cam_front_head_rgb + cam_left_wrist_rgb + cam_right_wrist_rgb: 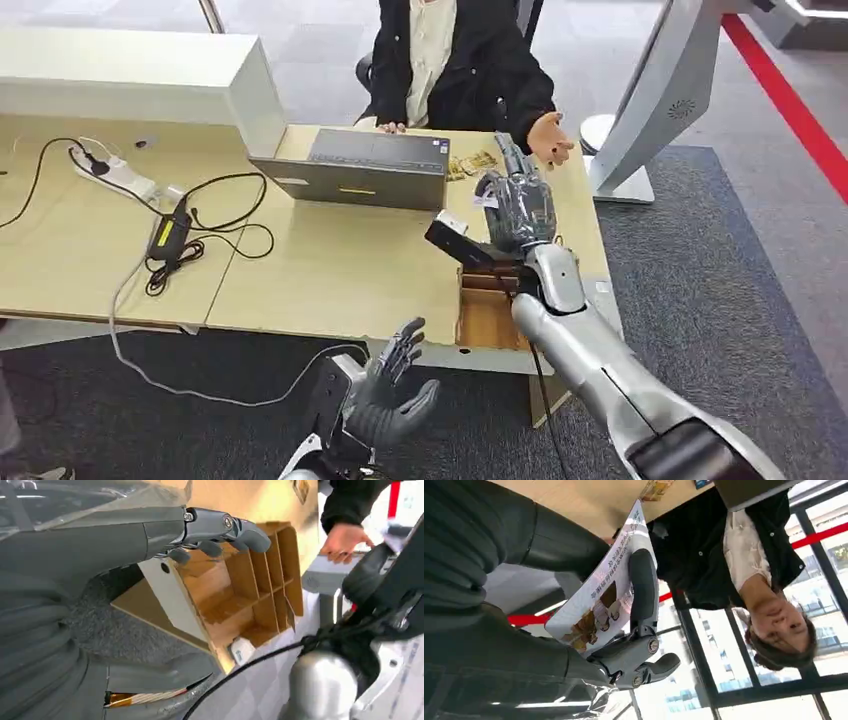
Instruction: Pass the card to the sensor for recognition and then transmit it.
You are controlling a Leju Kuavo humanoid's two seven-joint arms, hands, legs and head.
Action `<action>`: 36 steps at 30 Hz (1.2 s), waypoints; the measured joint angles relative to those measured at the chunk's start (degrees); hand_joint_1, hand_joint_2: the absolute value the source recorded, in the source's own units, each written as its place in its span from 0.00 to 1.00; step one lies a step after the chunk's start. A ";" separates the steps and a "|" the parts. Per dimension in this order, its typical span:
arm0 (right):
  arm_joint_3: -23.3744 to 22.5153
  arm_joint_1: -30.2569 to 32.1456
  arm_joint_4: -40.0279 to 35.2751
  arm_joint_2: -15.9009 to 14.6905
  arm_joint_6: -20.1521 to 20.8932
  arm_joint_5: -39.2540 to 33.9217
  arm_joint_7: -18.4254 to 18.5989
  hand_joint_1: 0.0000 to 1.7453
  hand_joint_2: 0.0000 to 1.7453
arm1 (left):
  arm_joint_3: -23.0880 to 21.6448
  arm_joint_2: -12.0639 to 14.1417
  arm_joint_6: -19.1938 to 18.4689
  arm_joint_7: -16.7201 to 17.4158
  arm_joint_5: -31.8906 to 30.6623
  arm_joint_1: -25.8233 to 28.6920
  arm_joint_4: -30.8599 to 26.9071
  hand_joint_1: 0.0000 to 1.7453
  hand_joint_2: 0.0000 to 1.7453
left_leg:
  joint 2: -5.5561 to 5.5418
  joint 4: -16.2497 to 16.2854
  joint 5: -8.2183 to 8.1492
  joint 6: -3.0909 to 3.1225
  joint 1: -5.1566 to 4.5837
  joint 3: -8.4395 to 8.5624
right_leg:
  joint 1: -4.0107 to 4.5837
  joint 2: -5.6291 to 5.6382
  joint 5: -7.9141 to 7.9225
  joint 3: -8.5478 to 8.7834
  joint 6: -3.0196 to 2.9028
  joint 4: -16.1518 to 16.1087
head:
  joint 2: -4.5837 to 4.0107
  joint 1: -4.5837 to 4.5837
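Note:
My right hand (517, 205) is raised over the desk's right end, fingers pointing toward the person behind the desk. It holds a white card (599, 597) printed with pictures and text, pinched between the thumb and a finger (643, 587). A small black camera (450, 238) with a white top is mounted on that hand's wrist. The person's open hand (551, 138) rests at the desk's far edge, a little beyond my fingertips. My left hand (392, 392) hangs low in front of the desk, palm facing inward, fingers (220, 527) spread and holding nothing.
A grey laptop (362, 167) stands at the back centre, loose printed cards (470, 164) to its right. A wooden compartment box (490, 312) is set at the desk's near right edge. Power strip (113, 170), adapter (169, 234) and cables lie left. A white kiosk stand (655, 95) rises on the right.

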 joint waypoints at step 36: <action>-29.89 23.26 -21.49 -13.22 0.68 3.12 12.24 1.00 1.00 | -0.48 2.86 -0.09 -1.36 3.21 1.75 -3.28 0.00 1.00 | 0.03 -0.02 -0.01 0.02 -0.05 0.03 | -0.07 0.03 0.02 0.03 0.01 -0.02 | 0.00 0.02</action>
